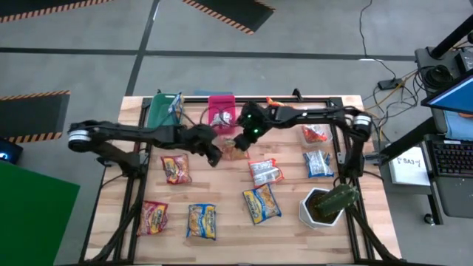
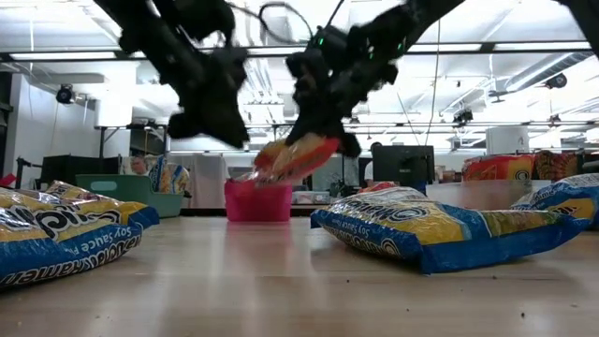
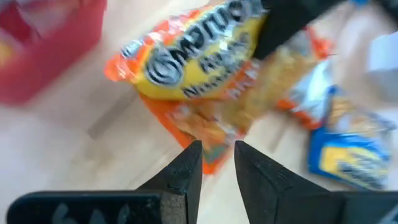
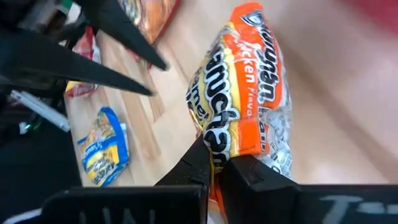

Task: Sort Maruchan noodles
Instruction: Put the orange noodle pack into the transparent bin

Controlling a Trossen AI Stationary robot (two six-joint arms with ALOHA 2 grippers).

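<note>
Orange ramen packet (image 4: 245, 93), held above the pale wooden tabletop (image 1: 229, 222) at frame centre in the high view.

Glossy crinkled plastic, flat rectangle; lettering reads "Chicken Flavor". Right gripper (image 4: 216, 163) fingers closed tight on its edge. Left gripper (image 3: 217, 163) fingers narrowly parted, empty, just beside it. Pink bin (image 1: 220, 111) close behind. Yellow-and-blue packet (image 2: 435, 229) marked "Ramen".

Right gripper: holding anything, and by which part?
Yes. The right gripper is shut on an orange plastic ramen packet, pinching it at one end edge. The left gripper holds nothing, fingers slightly apart.
</note>
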